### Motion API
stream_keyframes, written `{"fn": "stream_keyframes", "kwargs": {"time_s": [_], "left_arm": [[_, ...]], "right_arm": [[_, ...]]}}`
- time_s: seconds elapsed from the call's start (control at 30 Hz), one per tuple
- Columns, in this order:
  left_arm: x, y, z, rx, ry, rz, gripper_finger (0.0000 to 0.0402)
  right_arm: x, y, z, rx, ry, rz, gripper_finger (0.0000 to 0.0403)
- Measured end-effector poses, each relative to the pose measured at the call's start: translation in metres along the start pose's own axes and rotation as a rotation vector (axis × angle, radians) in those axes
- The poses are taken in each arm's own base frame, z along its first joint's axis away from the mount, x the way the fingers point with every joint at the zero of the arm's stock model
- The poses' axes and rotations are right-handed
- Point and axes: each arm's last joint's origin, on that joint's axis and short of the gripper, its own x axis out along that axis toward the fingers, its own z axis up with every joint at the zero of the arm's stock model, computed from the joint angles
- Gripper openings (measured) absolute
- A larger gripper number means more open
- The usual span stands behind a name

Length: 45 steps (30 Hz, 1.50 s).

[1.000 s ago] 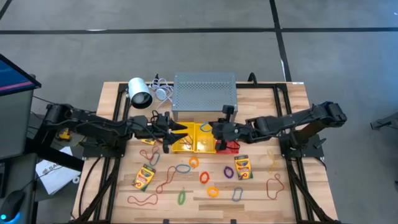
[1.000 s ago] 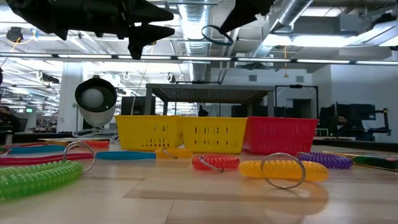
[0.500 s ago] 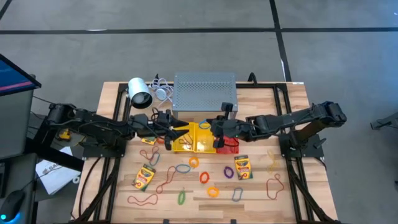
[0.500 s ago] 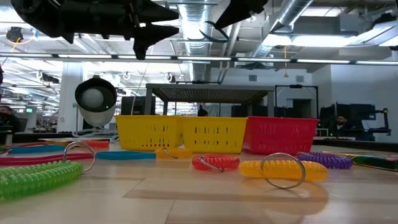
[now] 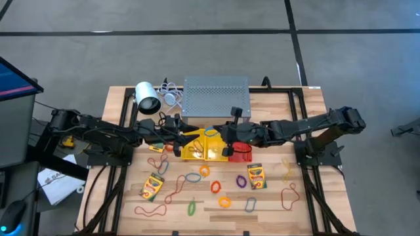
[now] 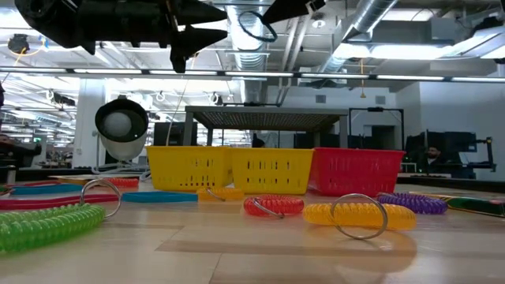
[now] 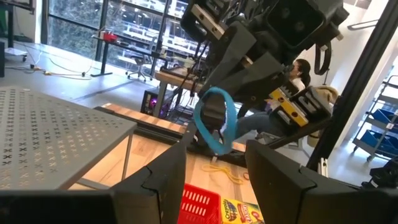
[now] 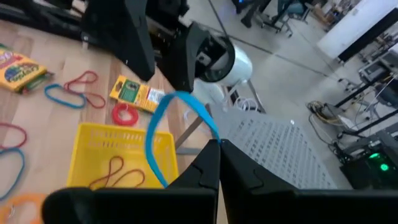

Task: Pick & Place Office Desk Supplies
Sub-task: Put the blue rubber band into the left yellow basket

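A row of three slotted plastic baskets (image 5: 209, 145) is set at the table's middle, just before the perforated metal stand (image 5: 216, 99), with the white cylindrical lamp (image 5: 147, 98) to the stand's left. The right gripper (image 5: 221, 133) is held above the baskets, pinched on a thin blue rubber band (image 5: 211, 133); the left gripper (image 5: 184, 136) is held just left of it, fingers apart. Crayon boxes (image 5: 152, 186), coiled rings (image 5: 224, 201) and loose rubber bands (image 5: 149, 210) are scattered before the baskets.

The wooden table (image 5: 308, 203) carries baskets (image 5: 209, 147), crayon boxes (image 5: 152, 187), rubber bands (image 5: 150, 210) and coil rings (image 5: 224, 202).
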Motion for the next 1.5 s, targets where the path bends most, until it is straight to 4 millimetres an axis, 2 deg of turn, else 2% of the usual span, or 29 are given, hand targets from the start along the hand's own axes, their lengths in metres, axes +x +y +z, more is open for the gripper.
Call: {"fn": "stream_keyframes", "kwargs": {"time_s": [0.2, 0.53, 0.9, 1.03, 1.2, 1.33, 1.5], "left_arm": [[0.0, 0.0, 0.001, -0.001, -0.008, -0.002, 0.0163], [0.003, -0.002, 0.005, 0.0, -0.005, -0.024, 0.0163], [0.005, -0.001, -0.001, 0.006, 0.03, -0.013, 0.0163], [0.014, 0.002, -0.01, 0.011, 0.07, 0.004, 0.0163], [0.027, 0.001, -0.012, 0.028, 0.081, 0.005, 0.0163], [0.031, 0.0, -0.011, 0.042, 0.074, 0.0, 0.0162], [0.031, 0.0, -0.011, 0.042, 0.076, 0.001, 0.014]], "right_arm": [[0.0, -0.001, 0.004, -0.002, -0.04, -0.01, 0.0], [0.032, 0.013, -0.006, -0.069, -0.006, -0.026, 0.0], [0.031, 0.007, 0.001, -0.029, -0.083, -0.008, 0.0], [0.032, 0.008, 0.001, -0.03, -0.094, -0.003, 0.0], [0.032, 0.009, 0.001, -0.032, -0.091, -0.001, 0.0], [0.032, 0.01, -0.001, -0.039, -0.067, 0.008, 0.0], [0.032, 0.01, -0.003, -0.037, -0.054, 0.011, 0.0]]}}
